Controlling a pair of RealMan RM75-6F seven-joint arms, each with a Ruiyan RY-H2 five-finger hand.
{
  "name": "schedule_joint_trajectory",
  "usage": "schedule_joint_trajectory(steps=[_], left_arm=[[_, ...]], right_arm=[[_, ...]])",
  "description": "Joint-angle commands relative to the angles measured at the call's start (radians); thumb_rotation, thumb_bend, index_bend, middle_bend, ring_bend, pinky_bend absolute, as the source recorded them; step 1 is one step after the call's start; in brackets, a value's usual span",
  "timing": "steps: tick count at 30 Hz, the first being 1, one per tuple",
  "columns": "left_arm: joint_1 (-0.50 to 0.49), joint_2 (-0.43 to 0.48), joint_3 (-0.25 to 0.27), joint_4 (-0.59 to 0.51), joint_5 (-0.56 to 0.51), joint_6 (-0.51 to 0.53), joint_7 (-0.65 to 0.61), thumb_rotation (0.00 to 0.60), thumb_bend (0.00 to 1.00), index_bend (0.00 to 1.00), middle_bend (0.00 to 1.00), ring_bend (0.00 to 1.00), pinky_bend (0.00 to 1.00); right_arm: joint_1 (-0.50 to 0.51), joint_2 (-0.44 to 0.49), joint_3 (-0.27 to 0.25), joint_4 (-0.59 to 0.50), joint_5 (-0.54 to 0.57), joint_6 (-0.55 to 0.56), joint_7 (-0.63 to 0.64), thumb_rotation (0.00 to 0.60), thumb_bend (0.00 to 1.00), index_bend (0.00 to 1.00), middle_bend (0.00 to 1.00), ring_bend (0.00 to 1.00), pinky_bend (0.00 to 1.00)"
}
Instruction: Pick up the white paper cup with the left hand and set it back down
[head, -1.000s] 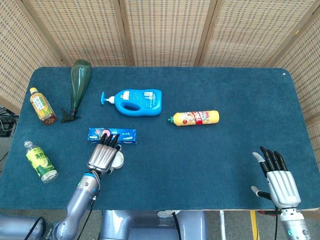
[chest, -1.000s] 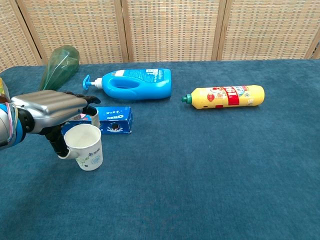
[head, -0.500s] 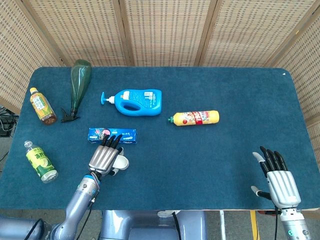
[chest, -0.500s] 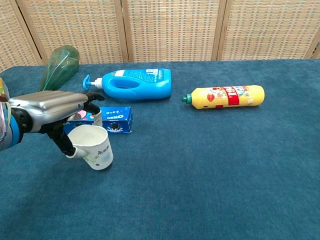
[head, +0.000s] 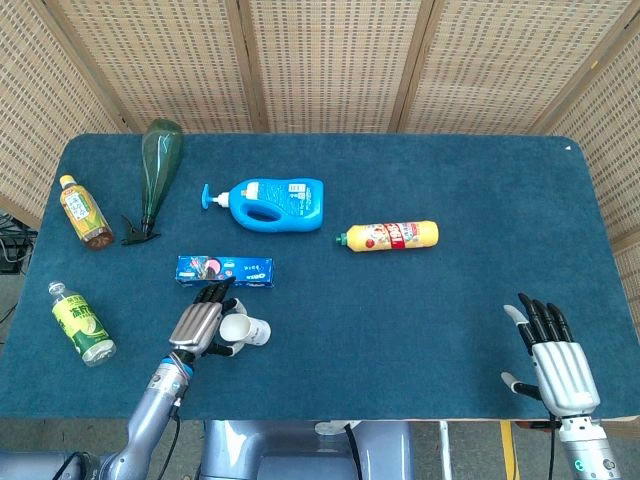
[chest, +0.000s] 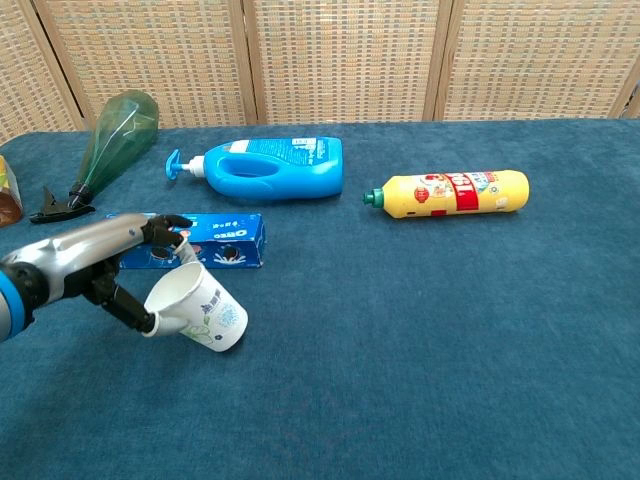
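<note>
The white paper cup (chest: 200, 312) is tipped well over, its mouth facing left toward my left hand (chest: 92, 268) and its base low to the right, near the blue cloth. That hand pinches the cup's rim, with a fingertip on the upper edge and the thumb under the lower edge. From the head view the cup (head: 247, 330) lies just right of the left hand (head: 198, 325), in front of the blue cookie box (head: 225, 270). My right hand (head: 555, 360) hovers over the near right table edge, fingers spread and holding nothing.
A blue detergent bottle (head: 270, 203), a yellow bottle (head: 392, 236) and a green bottle (head: 157, 170) lie further back. A tea bottle (head: 85, 212) and a green-labelled bottle (head: 82, 325) lie near the left edge. A wicker screen stands behind the table.
The cup has gone from upright to steeply tilted, shifting right. My left hand has shifted slightly and turned while keeping hold of the rim. The right hand has stayed put.
</note>
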Motion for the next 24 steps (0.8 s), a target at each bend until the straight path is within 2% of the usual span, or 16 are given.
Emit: schedule_joint_trajectory(steps=[1,5,7,11,18,24], left_arm=[[0.005,0.002,0.007,0.009,0.002,-0.009,-0.003,0.6,0.25,0.39,0.0,0.0,0.0],[0.001,0.037,0.028,-0.01,-0.013,-0.022,0.043,0.6,0.23,0.29,0.0,0.0,0.0],[-0.001,0.05,0.027,-0.023,-0.014,-0.017,0.059,0.6,0.22,0.22,0.0,0.0,0.0],[-0.007,0.076,0.019,-0.056,-0.04,-0.018,0.083,0.6,0.2,0.15,0.0,0.0,0.0],[-0.043,0.094,-0.005,-0.111,-0.097,0.005,0.179,0.6,0.2,0.14,0.0,0.0,0.0],[-0.114,0.081,-0.019,-0.148,-0.198,0.041,0.36,0.6,0.22,0.19,0.0,0.0,0.0]], right_arm=[[0.0,-0.001,-0.002,0.0,-0.001,-0.001,-0.002,0.6,0.06,0.0,0.0,0.0,0.02],[-0.001,-0.002,-0.001,0.0,-0.001,0.002,-0.003,0.6,0.06,0.0,0.0,0.0,0.02],[-0.001,-0.003,-0.002,0.0,-0.003,0.001,-0.006,0.6,0.06,0.0,0.0,0.0,0.02],[-0.001,-0.005,-0.003,0.001,-0.006,0.003,-0.01,0.6,0.06,0.0,0.0,0.0,0.02],[0.0,-0.007,-0.005,0.001,-0.007,0.001,-0.013,0.6,0.06,0.0,0.0,0.0,0.02],[-0.001,-0.006,-0.004,0.0,-0.007,0.003,-0.01,0.6,0.06,0.0,0.0,0.0,0.02]])
